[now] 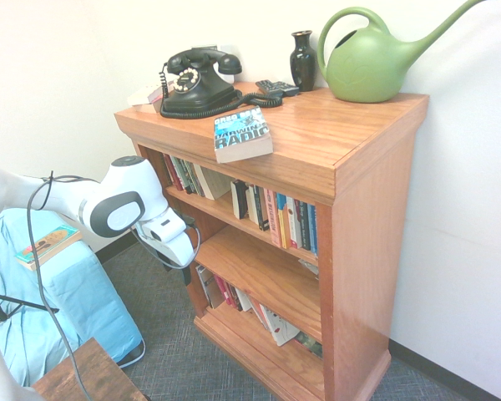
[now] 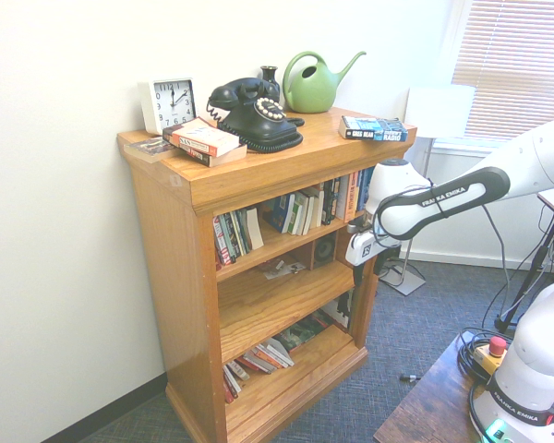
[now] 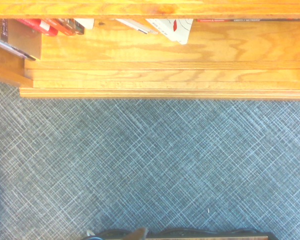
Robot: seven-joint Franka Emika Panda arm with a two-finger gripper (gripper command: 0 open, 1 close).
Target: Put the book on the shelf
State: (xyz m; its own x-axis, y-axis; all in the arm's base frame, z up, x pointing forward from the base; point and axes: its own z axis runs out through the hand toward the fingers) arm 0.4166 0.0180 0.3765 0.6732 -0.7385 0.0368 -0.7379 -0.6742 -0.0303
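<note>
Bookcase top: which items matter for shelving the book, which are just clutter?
Job:
- book, flat at the top board's front edge
- shelf
- gripper, low in front of the shelf, pointing down, holding nothing

Clutter:
- black telephone
- green watering can
- dark vase
- clock
- orange-covered book

Blue/black book w/ white lettering, orange-brown shelf, green watering can, grey crosshatch carpet.
</note>
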